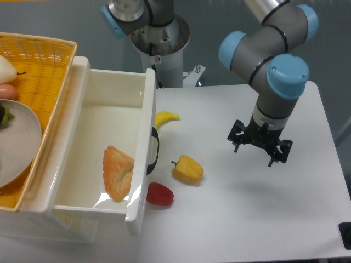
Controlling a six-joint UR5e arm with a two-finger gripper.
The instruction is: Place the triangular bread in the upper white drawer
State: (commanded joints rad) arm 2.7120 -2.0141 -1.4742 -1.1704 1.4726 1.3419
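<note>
One triangular bread (118, 173), lying flat on the floor of the upper white drawer (82, 143), toward the drawer's front right corner, near the front wall with the dark curved handle (154, 150). Drawer pulled open.

On the white table (285, 208), three loose toys: one small yellow banana (166, 118) just beside the drawer front; one yellow bell pepper (187, 169) nearer the camera; one red pepper (159, 194) close to the drawer's front corner, just beside the yellow one.

One yellow woven basket (39, 60) at the left, resting over the drawer's left edge. Inside it one grey plate (16, 142), plus a few partly cut-off items too cropped to identify.

One arm, elbow raised at upper right, wrist pointing straight down over the right half of the table, well apart from the drawer and the toys. Gripper (260, 150) hangs above bare tabletop, fingers spread apart, nothing held between them.
</note>
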